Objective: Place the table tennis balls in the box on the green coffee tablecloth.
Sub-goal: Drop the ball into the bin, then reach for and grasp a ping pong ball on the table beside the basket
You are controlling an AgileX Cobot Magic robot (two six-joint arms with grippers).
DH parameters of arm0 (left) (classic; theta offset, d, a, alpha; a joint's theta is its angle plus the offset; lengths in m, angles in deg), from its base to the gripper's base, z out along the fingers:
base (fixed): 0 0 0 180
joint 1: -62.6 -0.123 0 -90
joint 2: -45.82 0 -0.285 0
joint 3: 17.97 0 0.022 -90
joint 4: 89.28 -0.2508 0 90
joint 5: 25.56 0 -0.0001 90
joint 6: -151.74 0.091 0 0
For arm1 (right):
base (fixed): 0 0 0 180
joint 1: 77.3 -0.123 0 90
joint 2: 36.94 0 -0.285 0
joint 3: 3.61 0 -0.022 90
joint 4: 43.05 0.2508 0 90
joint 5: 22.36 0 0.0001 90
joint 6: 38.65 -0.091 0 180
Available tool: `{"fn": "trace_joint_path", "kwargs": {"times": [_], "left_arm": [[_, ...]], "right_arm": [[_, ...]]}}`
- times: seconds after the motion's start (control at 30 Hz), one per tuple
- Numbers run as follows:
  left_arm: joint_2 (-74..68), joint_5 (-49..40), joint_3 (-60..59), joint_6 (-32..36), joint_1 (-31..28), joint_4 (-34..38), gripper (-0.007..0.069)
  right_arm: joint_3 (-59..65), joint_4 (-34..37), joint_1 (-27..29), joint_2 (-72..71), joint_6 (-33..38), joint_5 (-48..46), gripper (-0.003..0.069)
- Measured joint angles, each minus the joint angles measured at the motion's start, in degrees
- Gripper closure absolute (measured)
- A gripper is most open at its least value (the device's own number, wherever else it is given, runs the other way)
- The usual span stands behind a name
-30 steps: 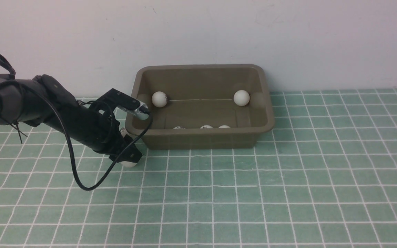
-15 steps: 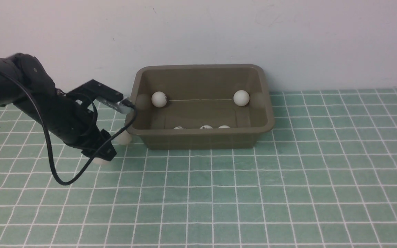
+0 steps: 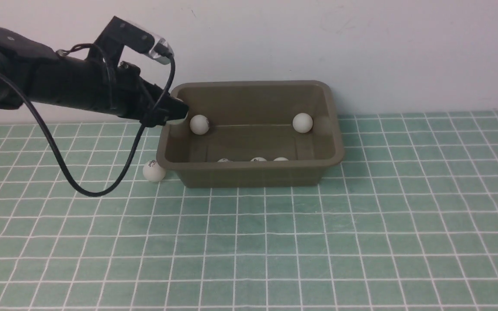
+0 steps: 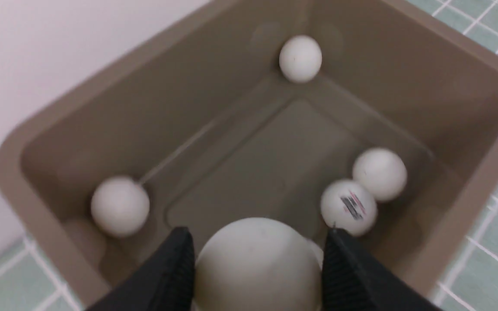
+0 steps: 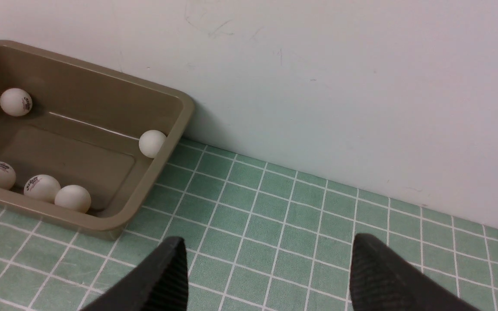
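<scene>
The olive-brown box [image 3: 249, 172] stands at the back of the green coffee tablecloth [image 3: 275, 242], against the wall. Several table tennis balls lie inside it, one at the far left corner [image 3: 199, 124] and one at the far right [image 3: 303, 122]. My left gripper [image 3: 175, 113] hovers over the box's left rim, shut on a white table tennis ball [image 4: 255, 263] between its black fingers. One more ball [image 3: 154, 170] rests on the cloth beside the box's front left corner. My right gripper [image 5: 266, 263] is open and empty above bare cloth, out of the front view.
A white wall [image 3: 361, 43] rises right behind the box. A black cable [image 3: 102, 190] loops down from my left wrist towards the cloth, near the loose ball. The checked cloth stretches wide in front of and to the right of the box.
My left arm has lifted from the cloth left of the box, carrying a ball up and right to above the box's left rim. One ball stays on the cloth by the box.
</scene>
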Motion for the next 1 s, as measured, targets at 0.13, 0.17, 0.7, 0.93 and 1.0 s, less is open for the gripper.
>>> {"fn": "trace_joint_path", "kwargs": {"times": [0.13, 0.17, 0.7, 0.93, 1.0], "left_arm": [[-4.0, 0.1, 1.4, 8.4, 0.0, 6.1, 0.0286], [-4.8, 0.1, 1.7, 9.6, 0.0, 6.8, 0.0284], [4.3, -1.8, 3.1, -18.9, -6.9, -20.3, 0.0163], [3.2, -2.6, 3.1, -19.3, -10.3, -25.5, 0.0188], [0.7, -2.5, 3.1, -11.9, -10.1, -25.5, 0.0188]], "right_arm": [[0.0, 0.0, 0.0, 0.0, 0.0, 0.0, 0.0198], [0.0, 0.0, 0.0, 0.0, 0.0, 0.0, 0.0198], [0.0, 0.1, 0.0, 0.0, 0.8, 0.0, 0.0198], [0.0, 0.2, 0.0, 0.0, 0.9, 0.0, 0.0198], [0.0, 0.7, 0.0, 0.0, 0.9, 0.0, 0.0198]]}}
